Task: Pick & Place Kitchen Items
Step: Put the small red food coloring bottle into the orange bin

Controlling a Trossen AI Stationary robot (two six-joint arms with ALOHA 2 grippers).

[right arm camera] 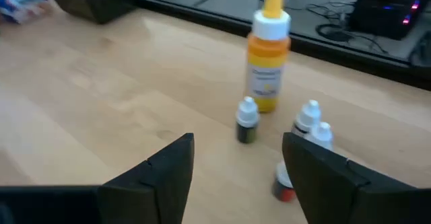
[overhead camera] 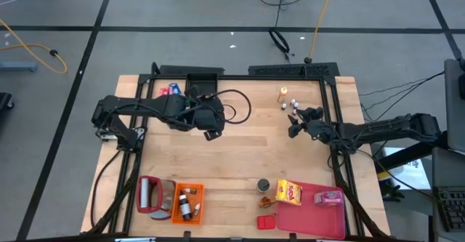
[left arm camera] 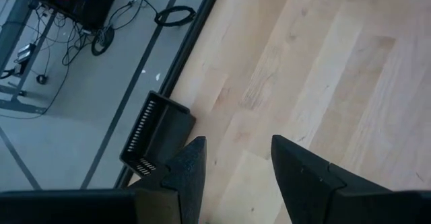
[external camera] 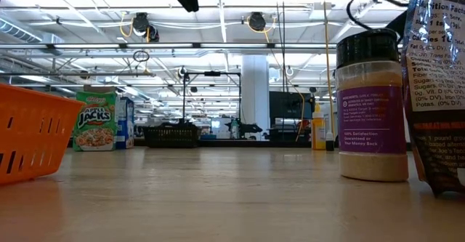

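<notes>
My right gripper (overhead camera: 294,126) (right arm camera: 236,160) is open and hovers near the table's far right corner, a short way from an orange bottle with a white cap (right arm camera: 269,56) (overhead camera: 282,94) and several tiny white-capped bottles (right arm camera: 247,120) (overhead camera: 294,105), all standing upright on the wood. My left gripper (overhead camera: 211,129) (left arm camera: 236,163) is open over bare wood at the far middle and holds nothing. A yellow box (overhead camera: 288,192) and a pink box (overhead camera: 330,197) lie on the pink-red tray (overhead camera: 312,213). A black-lidded spice jar (overhead camera: 263,185) and a red box (overhead camera: 266,221) sit beside the tray.
An orange crate (overhead camera: 187,202) (external camera: 29,136) with small bottles inside stands at the near left, a red holder (overhead camera: 154,196) beside it. A black basket (overhead camera: 203,78) (left arm camera: 158,133) sits at the far edge. The low view shows a spice jar (external camera: 370,111) and a green cereal box (external camera: 94,118).
</notes>
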